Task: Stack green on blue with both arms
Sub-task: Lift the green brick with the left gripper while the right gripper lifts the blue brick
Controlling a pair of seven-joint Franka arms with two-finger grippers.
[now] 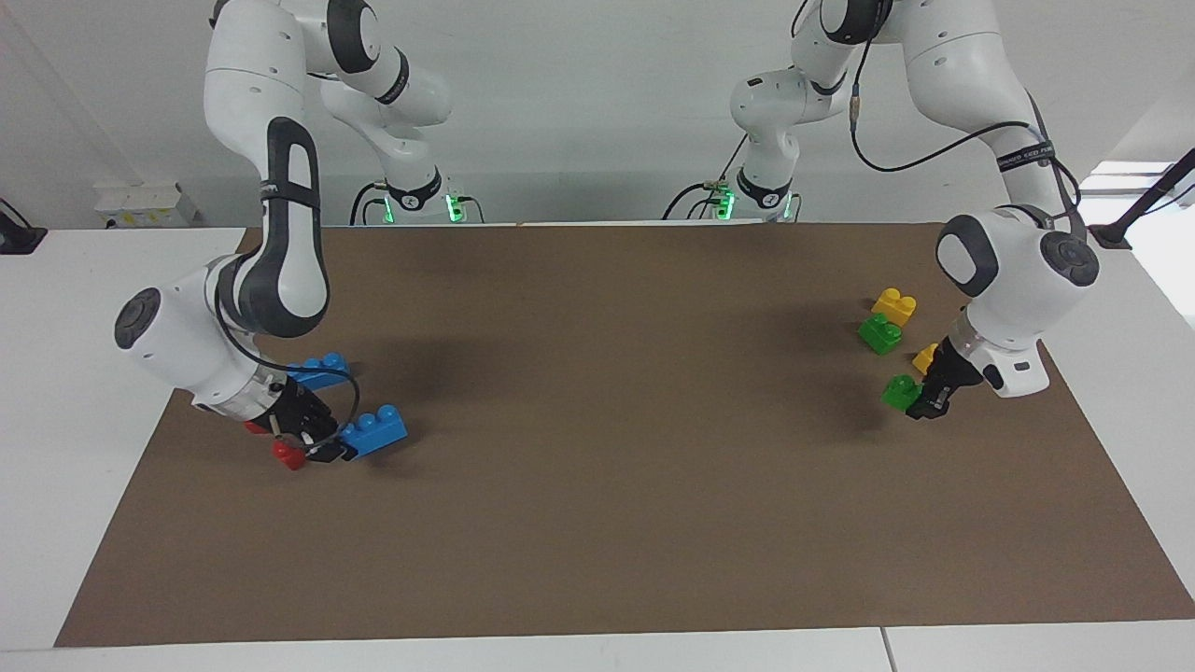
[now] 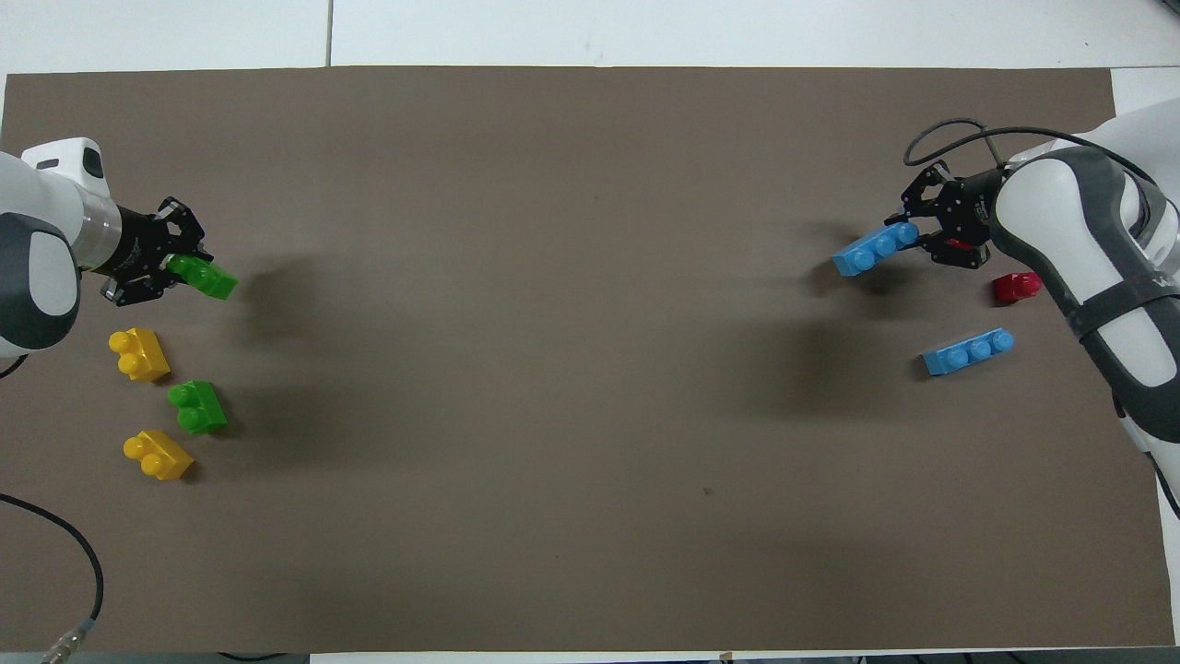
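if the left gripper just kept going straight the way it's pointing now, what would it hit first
Probably the brown mat. The left gripper, shut on a green brick, points down toward it, though just how steep its downward tilt is, is hard to judge.

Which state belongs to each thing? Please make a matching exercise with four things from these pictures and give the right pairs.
Things:
1. blue brick
2. green brick
3. second blue brick
4. second green brick

States:
A. lies on the mat between two yellow bricks
B. held by the left gripper
C. lies free on the mat, near a red brick
D. held by the right gripper

Pairs: 1-D, 2-B, 3-C, 4-A
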